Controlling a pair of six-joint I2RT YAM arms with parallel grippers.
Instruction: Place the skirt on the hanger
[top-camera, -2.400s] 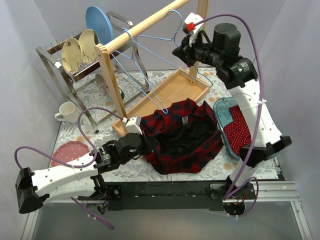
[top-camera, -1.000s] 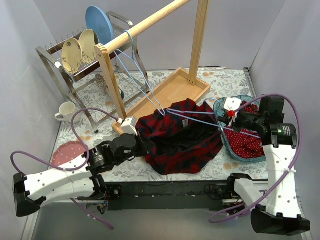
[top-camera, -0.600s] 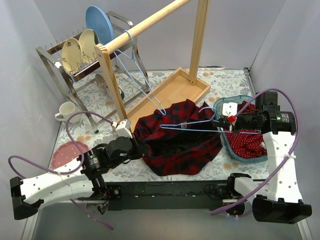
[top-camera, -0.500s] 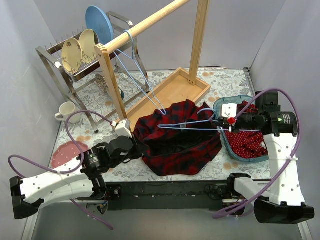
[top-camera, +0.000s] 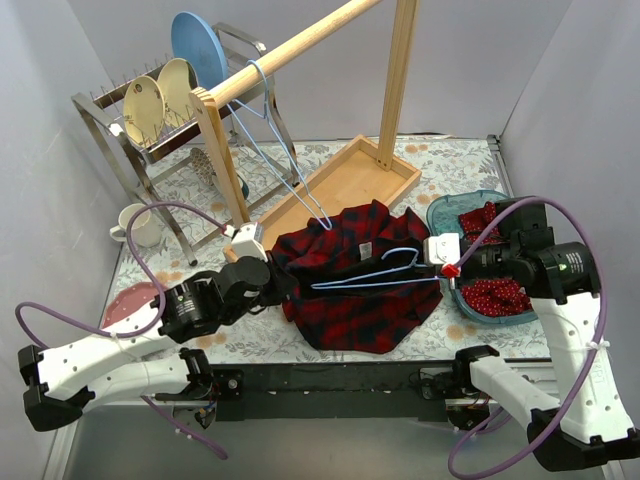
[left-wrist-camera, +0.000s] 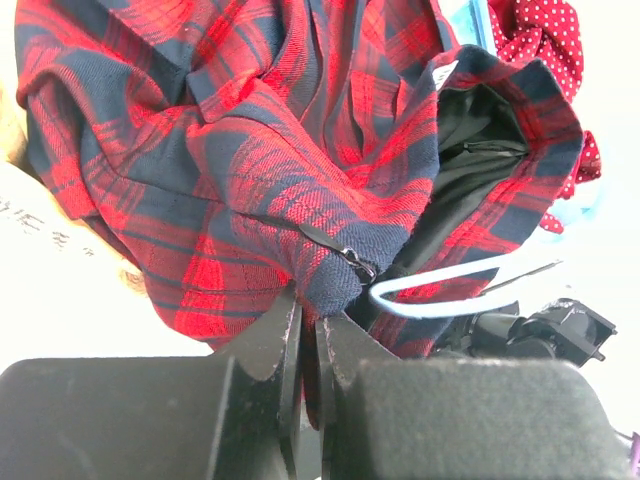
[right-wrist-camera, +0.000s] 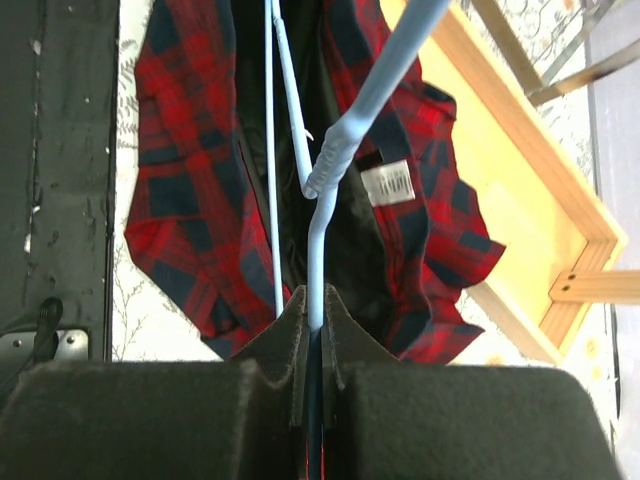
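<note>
The red and navy plaid skirt (top-camera: 350, 285) lies bunched on the table, its black lining showing. My left gripper (top-camera: 272, 283) is shut on the skirt's left waistband edge (left-wrist-camera: 330, 270) by the zip. My right gripper (top-camera: 438, 268) is shut on a light blue wire hanger (top-camera: 372, 270), which lies level across the skirt's opening, its tip reaching toward the left gripper. In the right wrist view the hanger (right-wrist-camera: 320, 190) runs up from the shut jaws over the skirt (right-wrist-camera: 190, 200). In the left wrist view the hanger's rounded end (left-wrist-camera: 440, 290) sits just right of the held edge.
A wooden rack with a rail (top-camera: 290, 50) and tray base (top-camera: 340, 185) stands behind, with one more blue hanger (top-camera: 275, 130) on the rail. A teal bin (top-camera: 480, 310) of red polka-dot cloth is at right. Dish rack (top-camera: 150, 110), mug (top-camera: 135, 225) and pink plate (top-camera: 130, 305) are at left.
The right arm took a hanger off the rail, swung it down and pushed it leftward across the skirt's opening. The left gripper kept hold of the waistband and lifted it slightly.
</note>
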